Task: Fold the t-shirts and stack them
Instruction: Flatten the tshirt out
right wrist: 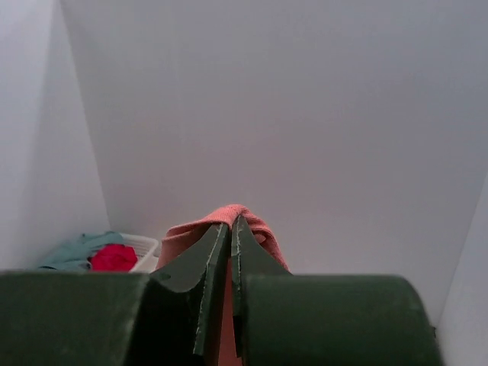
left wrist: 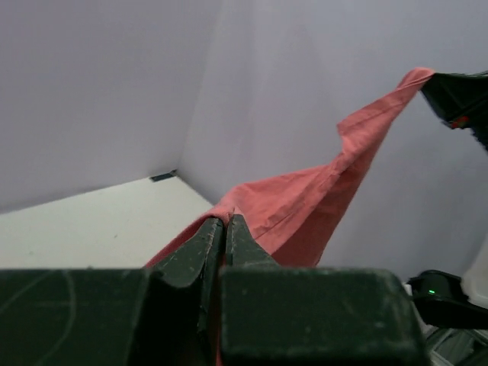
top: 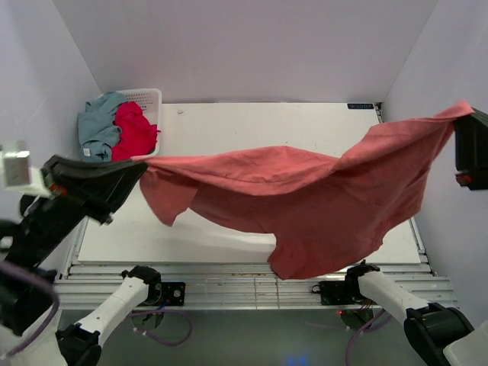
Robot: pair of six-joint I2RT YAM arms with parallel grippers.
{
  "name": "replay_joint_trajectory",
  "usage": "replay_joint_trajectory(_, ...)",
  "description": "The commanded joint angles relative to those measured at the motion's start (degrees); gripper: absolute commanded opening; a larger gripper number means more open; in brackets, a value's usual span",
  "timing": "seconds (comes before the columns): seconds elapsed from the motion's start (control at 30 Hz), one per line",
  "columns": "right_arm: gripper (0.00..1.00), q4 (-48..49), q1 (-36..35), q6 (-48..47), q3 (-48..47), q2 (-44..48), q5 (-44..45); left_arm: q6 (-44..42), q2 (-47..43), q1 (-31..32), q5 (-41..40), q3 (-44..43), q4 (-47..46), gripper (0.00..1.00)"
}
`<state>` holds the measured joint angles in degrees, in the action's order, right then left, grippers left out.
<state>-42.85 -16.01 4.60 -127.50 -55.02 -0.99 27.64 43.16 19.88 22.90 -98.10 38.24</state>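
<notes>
The left pincer is pinching one edge of the dusty salmon-red soft cotton t-shirt. Its dark fingers are pressing together with only the thin cloth between them. The right pincer is gripping the opposite edge in the same way, at the right side. Between the two, the shirt is hanging in the air above the flat white counter, making a long sagging band with soft folds. One loose flap is drooping over the counter's front edge; I cannot tell if it is touching. Farther back, in the left corner, a white plastic lattice basket is holding a crumpled bright crimson t-shirt and a rumpled grey-blue t-shirt, which is spilling over the basket's left rim.
</notes>
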Motion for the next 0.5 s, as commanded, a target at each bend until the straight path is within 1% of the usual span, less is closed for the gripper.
replay_joint_trajectory(0.0, 0.08, -1.0, -0.2, 2.7, -7.1, 1.0, -7.0, 5.1, -2.4, 0.1, 9.5, -8.8, 3.2, 0.0)
replay_joint_trajectory(0.07, 0.08, 2.8, -0.1, 4.1, -6.5, 4.0, -6.7, 7.3, -3.3, 0.1, 10.5, -11.8, 3.7, 0.0)
replay_joint_trajectory(0.1, 0.08, 3.6, -0.2, 4.9, -6.7, 4.8, -6.1, 9.3, -3.5, 0.1, 11.4, -14.3, 3.6, 0.0)
replay_joint_trajectory(0.2, 0.08, 5.0, -0.4, 5.9, -9.3, 5.8, -4.1, 12.4, -3.4, 0.1, 14.9, -17.6, 3.7, 0.0)
replay_joint_trajectory(0.23, 0.08, 5.3, -0.5, 6.8, -9.7, 6.1, -3.7, 14.1, -3.3, 0.1, 15.5, -18.1, 3.7, 0.0)
replay_joint_trajectory(0.37, 0.08, 9.4, -2.4, 8.5, -9.0, 6.9, -1.2, 16.2, -4.4, 0.1, 16.9, -18.4, 2.5, 0.0)
replay_joint_trajectory(0.47, 0.08, 10.9, -7.1, 8.7, -8.3, 6.2, 0.7, 16.4, -4.9, 0.2, 16.5, -16.6, 1.7, 0.0)
